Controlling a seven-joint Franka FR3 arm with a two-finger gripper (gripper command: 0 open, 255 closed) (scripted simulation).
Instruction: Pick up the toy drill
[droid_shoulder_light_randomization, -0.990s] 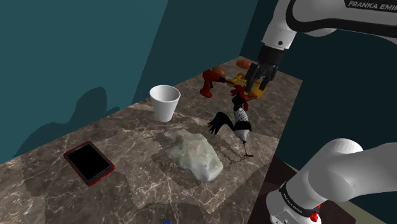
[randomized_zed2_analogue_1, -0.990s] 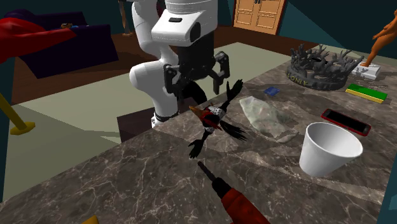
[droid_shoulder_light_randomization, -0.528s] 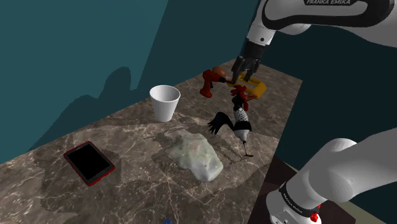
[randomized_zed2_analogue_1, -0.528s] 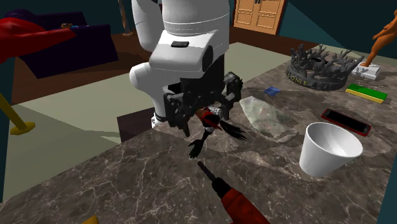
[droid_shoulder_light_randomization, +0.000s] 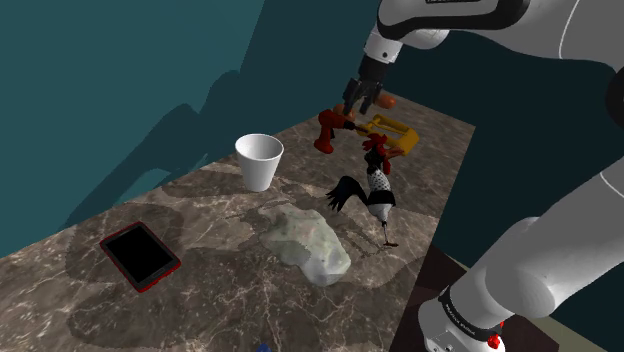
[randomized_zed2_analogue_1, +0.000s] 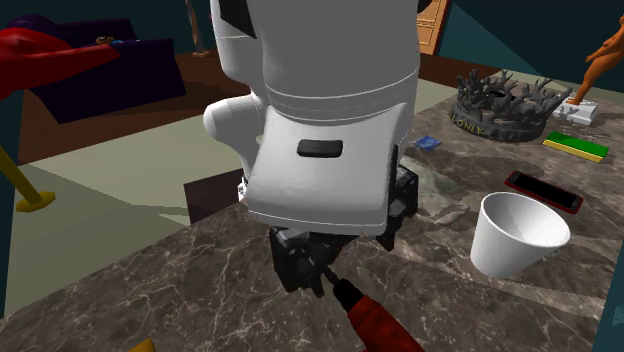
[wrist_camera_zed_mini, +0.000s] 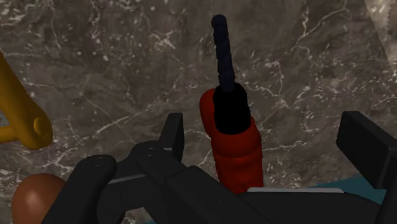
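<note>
The wrist view gives the clearest look at the toy drill (wrist_camera_zed_mini: 233, 141). It has a glossy red body, a round black chuck and a ribbed black bit, and it stands upright on the table (wrist_camera_zed_mini: 108, 70), which is dark brown marble with white veins. The gripper (wrist_camera_zed_mini: 264, 127) has its black fingers (wrist_camera_zed_mini: 172, 132) spread wide. The drill stands in the gap, nearer one finger, and neither finger grips it. A curved yellow bar (wrist_camera_zed_mini: 24, 118) and a smooth brown ball (wrist_camera_zed_mini: 30, 198) lie just off to the side.

In the shoulder view the gripper (droid_shoulder_light_randomization: 362, 99) hangs over the drill (droid_shoulder_light_randomization: 328, 128) at the table's far end, beside a flat yellow piece (droid_shoulder_light_randomization: 392, 132). This view also shows a white tapered cup (droid_shoulder_light_randomization: 260, 160), a rooster figure (droid_shoulder_light_randomization: 372, 190), a crumpled pale bag (droid_shoulder_light_randomization: 305, 242) and a black tablet with a red rim (droid_shoulder_light_randomization: 140, 254).

In the second exterior view the white arm (randomized_zed2_analogue_1: 330, 130) hides most of the middle. The drill (randomized_zed2_analogue_1: 378, 322) pokes out below it, bit towards the arm. A dark spiky crown (randomized_zed2_analogue_1: 505, 105) stands at the table's far end.
</note>
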